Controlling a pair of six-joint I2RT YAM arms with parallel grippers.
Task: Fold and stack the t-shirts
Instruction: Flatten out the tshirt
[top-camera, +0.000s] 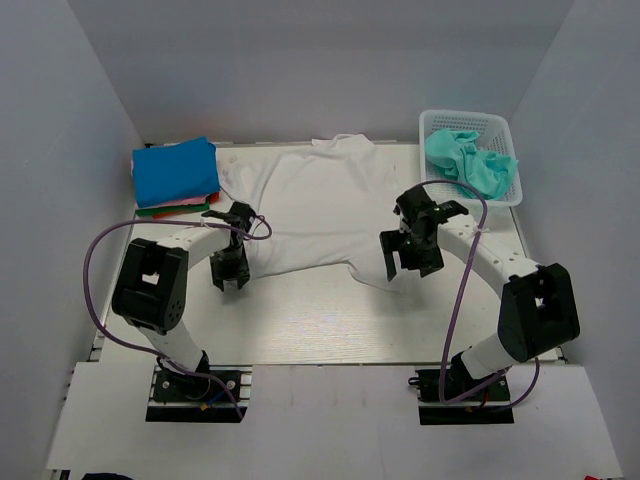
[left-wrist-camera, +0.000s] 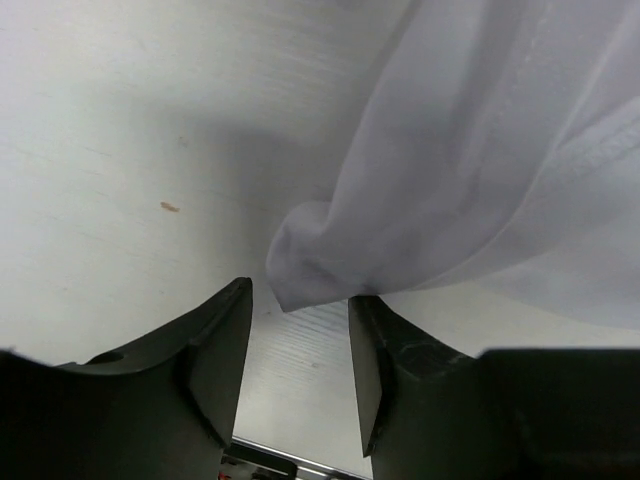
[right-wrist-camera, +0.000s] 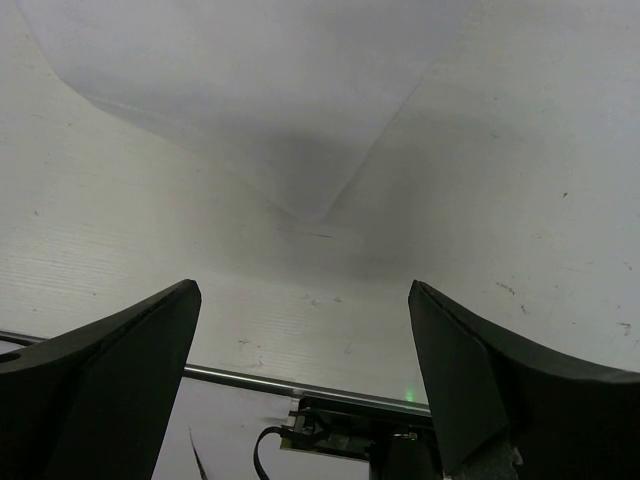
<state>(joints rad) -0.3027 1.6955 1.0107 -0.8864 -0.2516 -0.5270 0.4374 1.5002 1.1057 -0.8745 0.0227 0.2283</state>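
White cloth short-sleeved t-shirt (top-camera: 320, 205) lies spread on the desk (top-camera: 320, 325); left hand (top-camera: 230, 284), fingers parted, straddles one near corner, while right hand (top-camera: 410, 272) gapes empty beside the other.

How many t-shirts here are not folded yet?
2: the white t-shirt spread out on the middle of the table, and a teal t-shirt crumpled in the basket at the far right. Another may be hidden under it.

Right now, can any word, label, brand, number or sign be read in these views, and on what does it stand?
None can be read. The white t-shirt, the folded t-shirts, the teal t-shirt, the basket and the table show no print in any view.
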